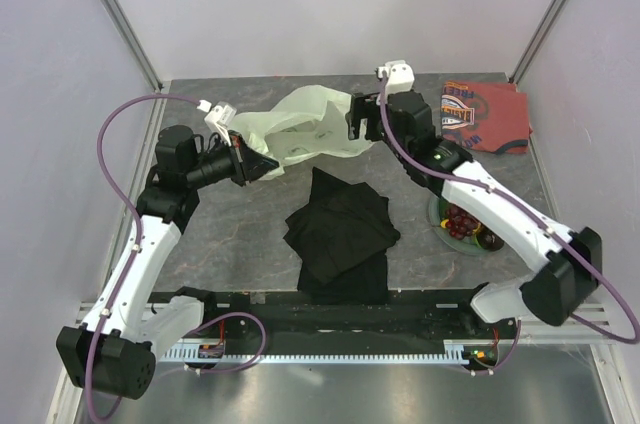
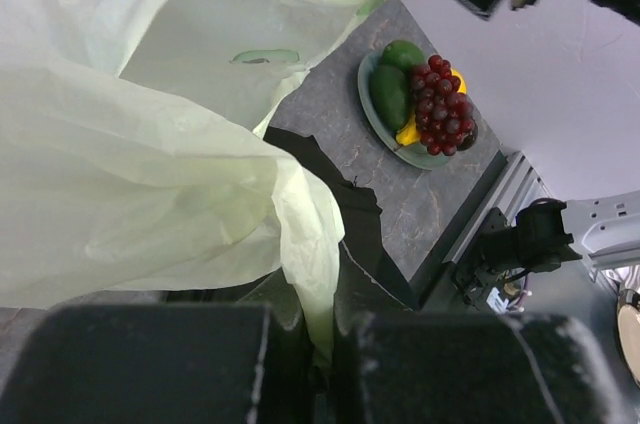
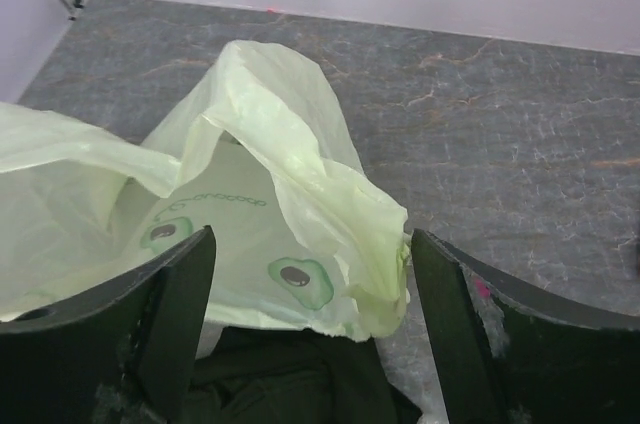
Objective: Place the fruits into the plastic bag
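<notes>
The pale yellow-green plastic bag [image 1: 300, 129] with avocado prints is held up in the air over the back centre of the table. My left gripper [image 1: 262, 166] is shut on a fold of the bag [image 2: 300, 234], pinched between the jaws at the left gripper [image 2: 325, 344]. My right gripper [image 1: 358, 119] hangs open over the bag's right edge [image 3: 350, 234], its fingers standing wide on either side without touching it. The fruits sit on a grey-green plate [image 2: 372, 119] on the right: a dark red grape bunch [image 2: 443, 109], green fruits [image 2: 390, 94] and a yellow fruit [image 2: 408, 132]. The right arm partly hides them [image 1: 462, 224] from above.
A folded black cloth [image 1: 340, 234] lies mid-table, its edge reaching under the bag [image 3: 290, 384]. A red-orange patterned cloth [image 1: 485, 116] sits in the back right corner. Pale walls enclose the table on three sides.
</notes>
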Controlling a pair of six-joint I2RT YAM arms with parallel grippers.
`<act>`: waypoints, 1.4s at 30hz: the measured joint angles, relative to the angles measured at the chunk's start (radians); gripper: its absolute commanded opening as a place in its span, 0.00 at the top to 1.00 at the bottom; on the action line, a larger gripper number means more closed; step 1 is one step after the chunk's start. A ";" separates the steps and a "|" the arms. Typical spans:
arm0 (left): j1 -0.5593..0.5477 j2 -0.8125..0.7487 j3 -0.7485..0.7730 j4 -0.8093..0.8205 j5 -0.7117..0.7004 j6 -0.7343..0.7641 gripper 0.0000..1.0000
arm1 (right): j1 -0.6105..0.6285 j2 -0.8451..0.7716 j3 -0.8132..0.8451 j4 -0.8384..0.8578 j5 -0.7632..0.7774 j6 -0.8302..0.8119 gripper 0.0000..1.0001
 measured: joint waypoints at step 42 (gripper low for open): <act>0.003 -0.002 0.000 -0.010 -0.048 0.001 0.98 | -0.278 -0.173 -0.304 -0.714 0.294 0.146 0.55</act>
